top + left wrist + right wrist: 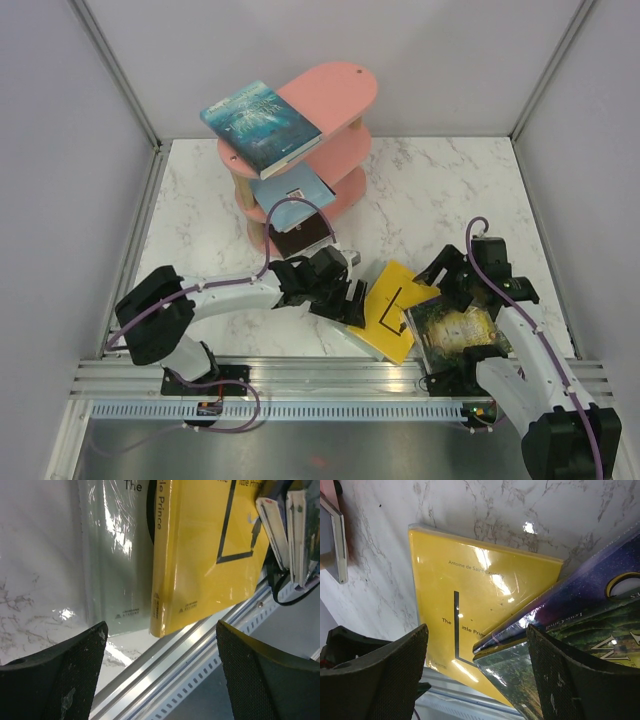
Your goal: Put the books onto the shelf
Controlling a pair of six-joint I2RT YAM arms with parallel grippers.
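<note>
Yellow marks the book (395, 310) on which the coming move is judged to turn: it is laid flat at the near edge of the worktop (450, 190), just right of the left pincer (350, 302), whose jaws are spread with nothing between them. Its long axis is run far to near, slanting leftwards, the spine turned towards that pincer. The right pincer (443, 283), likewise spread, is poised over the green-gold book (455, 330), so the left arm is judged nearer, with the pink shelf (340, 90) far-left, well apart
</note>
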